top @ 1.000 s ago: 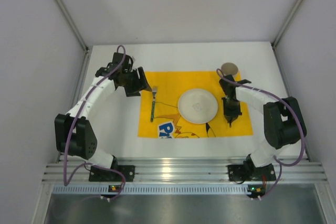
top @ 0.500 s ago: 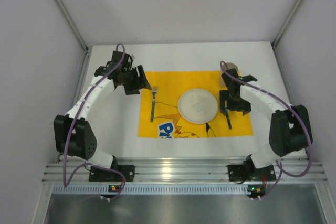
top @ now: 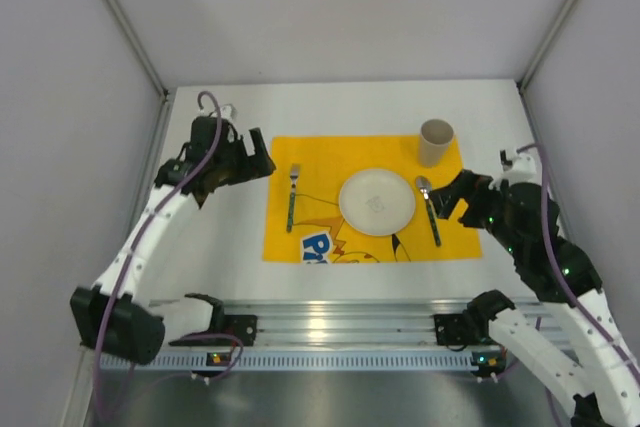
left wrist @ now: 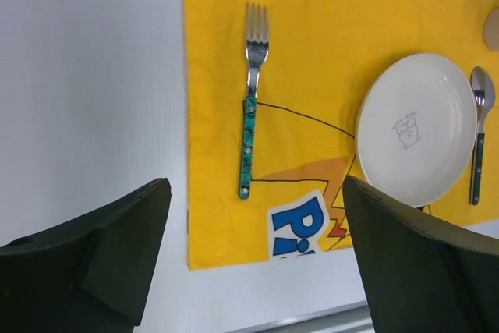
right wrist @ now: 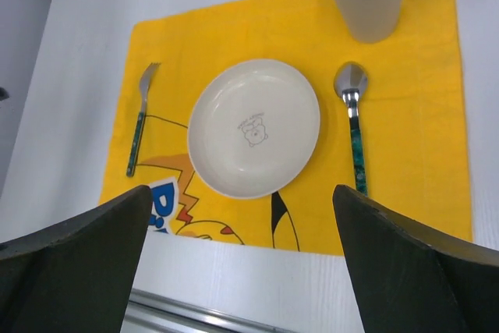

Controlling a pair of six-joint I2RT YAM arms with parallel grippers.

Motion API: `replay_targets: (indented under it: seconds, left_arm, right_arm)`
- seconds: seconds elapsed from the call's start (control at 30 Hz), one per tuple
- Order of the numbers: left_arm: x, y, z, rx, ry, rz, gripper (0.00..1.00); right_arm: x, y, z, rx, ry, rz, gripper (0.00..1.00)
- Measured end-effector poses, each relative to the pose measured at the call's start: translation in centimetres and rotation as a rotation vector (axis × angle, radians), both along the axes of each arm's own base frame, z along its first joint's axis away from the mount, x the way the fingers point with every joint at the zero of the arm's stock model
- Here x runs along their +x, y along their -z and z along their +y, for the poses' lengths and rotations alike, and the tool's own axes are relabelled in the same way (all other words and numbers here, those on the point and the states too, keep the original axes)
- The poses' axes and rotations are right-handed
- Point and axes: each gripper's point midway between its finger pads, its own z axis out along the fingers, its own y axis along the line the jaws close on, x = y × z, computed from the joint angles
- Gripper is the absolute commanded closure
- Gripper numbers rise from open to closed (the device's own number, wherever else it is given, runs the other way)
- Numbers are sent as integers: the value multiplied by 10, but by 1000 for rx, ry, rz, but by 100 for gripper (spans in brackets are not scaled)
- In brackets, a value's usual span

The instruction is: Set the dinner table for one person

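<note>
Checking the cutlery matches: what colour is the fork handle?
The fork handle is mottled green; left wrist view.

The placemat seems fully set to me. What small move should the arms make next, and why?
Probably only draw both arms back toward their bases. On the placemat, the fork lies left of the plate, the spoon right of it, and the cup stands at the far right corner. The left arm's fingers and the right arm's fingers are open and empty.

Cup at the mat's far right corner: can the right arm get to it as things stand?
Probably yes. The cup stands upright with open space around it. The right pincer is open and empty, just on its near side. The only thing close by, the spoon, lies flat.
</note>
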Motion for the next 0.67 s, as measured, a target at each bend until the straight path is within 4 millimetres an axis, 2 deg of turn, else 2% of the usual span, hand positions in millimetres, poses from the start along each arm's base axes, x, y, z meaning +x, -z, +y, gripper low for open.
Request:
replay_targets:
  seconds: [0.07, 0.17, 0.23, 0.27, 0.53, 0.67]
  left_arm:
    - [-18, -18, 13, 15, -41, -134, 2]
    - [-44, -53, 37, 17, -109, -367, 1]
    - [-51, -73, 47, 15, -145, -472, 1]
    - [-50, -77, 48, 16, -152, -493, 1]
    - [-44, -57, 45, 34, -137, -442, 1]
    - [-46, -59, 45, 31, -135, -448, 2]
  right_arm:
    - [-12, 18, -4, 29, 11, 14, 0]
    - [-19, 51, -9, 21, 48, 108, 0]
    - [-21, 61, -11, 22, 68, 146, 0]
    - [-21, 61, -11, 26, 75, 150, 0]
    - [-19, 66, -7, 43, 76, 179, 0]
    - [-20, 72, 2, 47, 26, 194, 0]
